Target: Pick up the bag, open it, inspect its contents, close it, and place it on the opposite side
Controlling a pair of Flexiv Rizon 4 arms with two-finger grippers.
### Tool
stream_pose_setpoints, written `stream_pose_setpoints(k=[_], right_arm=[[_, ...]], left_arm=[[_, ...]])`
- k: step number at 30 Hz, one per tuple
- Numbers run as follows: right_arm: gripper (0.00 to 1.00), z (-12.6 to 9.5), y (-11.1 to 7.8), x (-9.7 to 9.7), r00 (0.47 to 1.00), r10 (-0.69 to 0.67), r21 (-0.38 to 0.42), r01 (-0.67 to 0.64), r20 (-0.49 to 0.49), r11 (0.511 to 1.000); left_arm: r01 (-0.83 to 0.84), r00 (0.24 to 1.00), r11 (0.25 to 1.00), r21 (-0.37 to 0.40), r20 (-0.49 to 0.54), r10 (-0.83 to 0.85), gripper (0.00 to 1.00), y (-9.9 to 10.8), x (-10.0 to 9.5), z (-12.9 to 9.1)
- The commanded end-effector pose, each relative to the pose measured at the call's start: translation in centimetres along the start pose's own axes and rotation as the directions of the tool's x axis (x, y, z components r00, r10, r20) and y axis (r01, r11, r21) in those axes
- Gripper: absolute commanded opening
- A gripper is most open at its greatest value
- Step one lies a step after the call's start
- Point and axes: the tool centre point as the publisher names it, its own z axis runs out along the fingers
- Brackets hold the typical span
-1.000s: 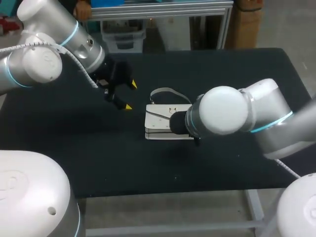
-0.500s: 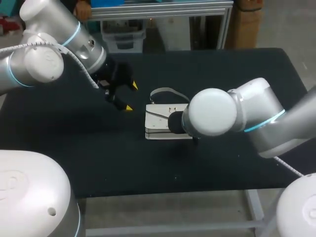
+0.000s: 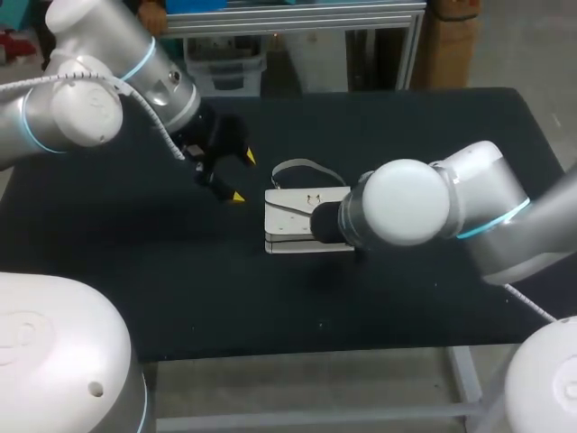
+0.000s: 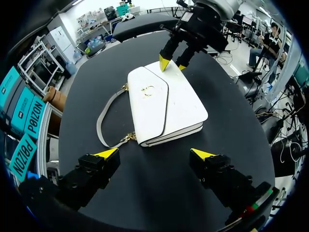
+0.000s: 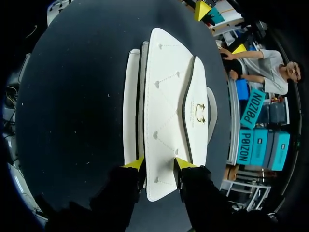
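Note:
A white flap bag lies flat near the middle of the black table, its grey strap curled behind it. In the right wrist view the bag stretches ahead of my right gripper, whose yellow tips stand a little apart on the near end, the front panel between them. The left wrist view shows the same gripper at the bag's far end. My left gripper hovers wide open to the bag's left and holds nothing. In the head view my right forearm hides the right fingers.
The strap loops out from the bag's flap side away from me. My right arm's big elbow hangs over the bag's right end. Bare tabletop lies in front of the bag and along the right side.
My right arm's elbow swung slightly left, then back right, staying over the bag's right end. The left gripper edged a little toward the bag. The bag has not moved.

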Motion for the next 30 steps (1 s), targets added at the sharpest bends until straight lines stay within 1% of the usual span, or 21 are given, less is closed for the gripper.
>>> stream_pose_setpoints(k=[1, 4, 5, 7, 8, 9, 12, 14, 20, 22, 23, 28, 30], right_arm=[[0.41, 0.2, -0.6, 0.1, 1.0, 0.001, -0.028, -0.001, 0.002, 1.0], [0.38, 0.3, -0.7, 0.1, 1.0, -0.001, -0.037, 0.001, -0.002, 0.999], [0.36, 0.4, -0.7, 0.1, 1.0, -0.003, -0.039, 0.003, -0.003, 0.999], [0.27, 0.6, -0.6, 0.1, 1.0, -0.007, -0.044, 0.007, -0.007, 0.999], [0.1, 0.7, -0.6, 0.1, 1.0, -0.009, -0.047, 0.009, -0.008, 0.999], [0.0, 0.7, -0.5, 0.1, 1.0, -0.011, -0.05, 0.011, -0.008, 0.999], [0.0, 0.7, -0.3, 0.2, 1.0, -0.02, -0.062, 0.02, -0.007, 0.998], [0.0, 0.6, -0.2, 0.3, 1.0, -0.023, -0.066, 0.023, -0.006, 0.998], [0.0, 0.5, 0.0, 0.6, 1.0, -0.007, -0.064, 0.007, -0.003, 0.998], [0.0, 0.5, 0.1, 0.6, 1.0, 0.002, -0.06, -0.002, -0.002, 0.998], [0.0, 0.5, 0.1, 0.7, 1.0, 0.009, -0.061, -0.009, -0.003, 0.998], [0.0, 0.5, 0.1, 0.7, 1.0, 0.014, -0.061, -0.014, -0.004, 0.998], [0.0, 0.5, 0.1, 0.7, 1.0, 0.014, -0.061, -0.014, -0.004, 0.998]], left_arm=[[-0.005, 1.0, 1.0, -0.008, -0.005, 0.005, 1.0, -0.3, 0.0, 0.1], [-0.011, 1.0, 1.0, -0.012, -0.01, 0.011, 1.0, -0.3, 0.0, 0.2], [-0.014, 1.0, 1.0, -0.013, -0.012, 0.014, 1.0, -0.4, 0.0, 0.2], [-0.018, 1.0, 1.0, -0.013, -0.014, 0.017, 1.0, -0.4, 0.1, 0.2], [-0.02, 1.0, 1.0, -0.013, -0.014, 0.02, 1.0, -0.4, 0.1, 0.2], [-0.023, 1.0, 1.0, -0.01, -0.013, 0.023, 1.0, -0.4, 0.1, 0.3], [-0.035, 0.999, 0.999, 0.009, 0.009, 0.035, 1.0, -0.5, 0.3, 0.3], [-0.044, 0.998, 0.999, 0.027, 0.045, 0.043, 1.0, -0.8, 0.5, 0.2], [-0.156, 0.971, 0.986, 0.051, 0.193, 0.143, 1.0, -2.1, 2.0, 0.4], [-0.195, 0.955, 0.979, 0.054, 0.238, 0.177, 1.0, -2.5, 2.4, 0.6], [-0.207, 0.946, 0.977, 0.043, 0.263, 0.189, 1.0, -2.7, 2.5, 0.7], [-0.299, 0.898, 0.953, 0.05, 0.352, 0.264, 1.0, -3.8, 3.3, 1.0], [-0.338, 0.869, 0.941, 0.022, 0.391, 0.303, 1.0, -4.4, 3.6, 1.0]])
